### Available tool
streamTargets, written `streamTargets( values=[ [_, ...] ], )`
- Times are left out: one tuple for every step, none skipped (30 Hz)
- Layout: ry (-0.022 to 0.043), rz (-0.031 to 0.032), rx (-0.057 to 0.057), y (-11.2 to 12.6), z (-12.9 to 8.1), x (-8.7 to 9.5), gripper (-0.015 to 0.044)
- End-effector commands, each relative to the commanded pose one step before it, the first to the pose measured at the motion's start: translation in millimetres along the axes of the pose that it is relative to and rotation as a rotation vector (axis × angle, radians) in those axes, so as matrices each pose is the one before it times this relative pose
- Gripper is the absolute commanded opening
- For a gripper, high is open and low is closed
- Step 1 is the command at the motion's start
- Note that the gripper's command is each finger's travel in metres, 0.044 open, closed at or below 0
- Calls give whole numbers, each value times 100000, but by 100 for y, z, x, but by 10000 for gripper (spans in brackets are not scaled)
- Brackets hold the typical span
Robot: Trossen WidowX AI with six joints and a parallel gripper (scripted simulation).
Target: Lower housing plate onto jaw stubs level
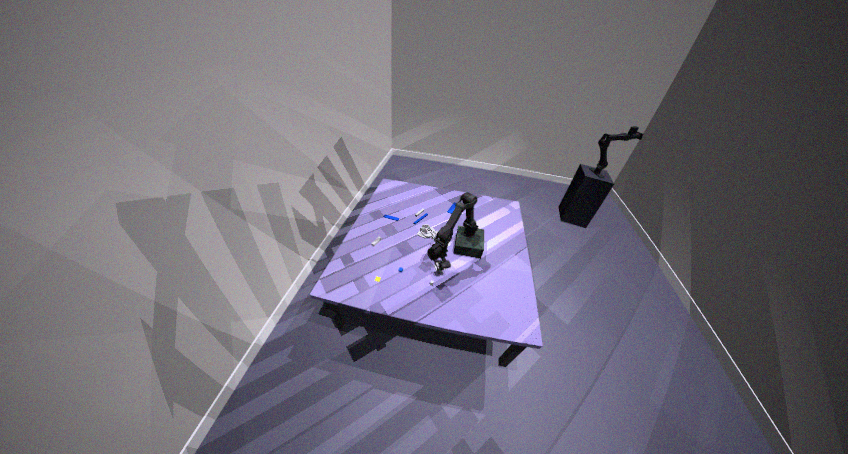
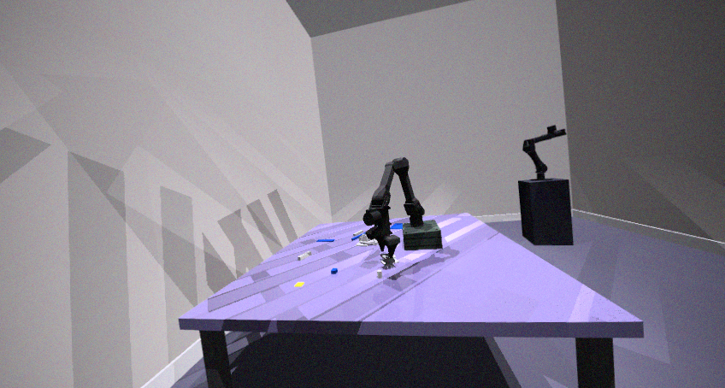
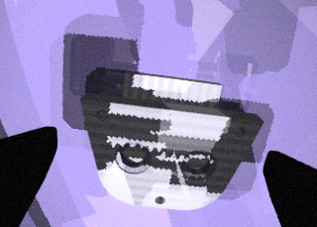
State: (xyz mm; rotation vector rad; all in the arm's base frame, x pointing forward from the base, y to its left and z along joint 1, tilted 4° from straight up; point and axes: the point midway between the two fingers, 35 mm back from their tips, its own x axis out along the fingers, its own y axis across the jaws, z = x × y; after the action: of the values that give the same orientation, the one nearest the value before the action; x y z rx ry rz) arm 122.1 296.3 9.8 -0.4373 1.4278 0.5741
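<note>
A pale plate (image 3: 149, 189) with two ringed round openings and small corner holes, which looks like the housing plate, lies below my gripper (image 1: 441, 267) (image 2: 389, 255) (image 3: 164, 151). A ribbed block (image 3: 198, 89) shows at its upper edge in the wrist view. My gripper is open, one finger off each side of the plate, with nothing between the fingertips. Shadow covers much of the plate. A white open-shaped piece (image 1: 426, 231) (image 2: 365, 241) lies beyond the gripper, toward the back left. I cannot make out the jaw stubs or pins, or whether the plate sits level.
On the table (image 1: 499, 313) (image 2: 483, 302) are a small white piece (image 1: 432, 282) (image 2: 379, 273), a blue piece (image 1: 401, 269) (image 2: 333, 271), a yellow piece (image 1: 377, 279) (image 2: 298, 284) and a white bar (image 1: 376, 241) (image 2: 303, 255). Blue bars lie farther back. Another arm stands on a dark pedestal (image 1: 586, 197) (image 2: 545, 211).
</note>
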Motion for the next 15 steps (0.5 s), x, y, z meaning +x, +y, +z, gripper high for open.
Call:
streamTargets(
  values=[
    [611, -934, 455, -216, -190, 768, 440],
    [1, -1, 0, 1, 1, 161, 440],
    [1, -1, 0, 0, 1, 160, 440],
    [1, -1, 0, 0, 0, 160, 440],
    [1, -1, 0, -1, -1, 160, 440],
    [1, -1, 0, -1, -2, 160, 440],
    [1, -1, 0, -2, -3, 160, 440],
    [2, -1, 0, -2, -3, 160, 440],
    [2, -1, 0, -3, -4, 160, 440],
    [2, -1, 0, -3, -5, 159, 440],
    [2, -1, 0, -3, -6, 159, 440],
    [2, -1, 0, -4, -7, 159, 440],
    [2, -1, 0, -4, -7, 158, 440],
    [2, -1, 0, -4, -6, 125, 440],
    [1, -1, 0, -2, -4, 75, 440]
  ],
)
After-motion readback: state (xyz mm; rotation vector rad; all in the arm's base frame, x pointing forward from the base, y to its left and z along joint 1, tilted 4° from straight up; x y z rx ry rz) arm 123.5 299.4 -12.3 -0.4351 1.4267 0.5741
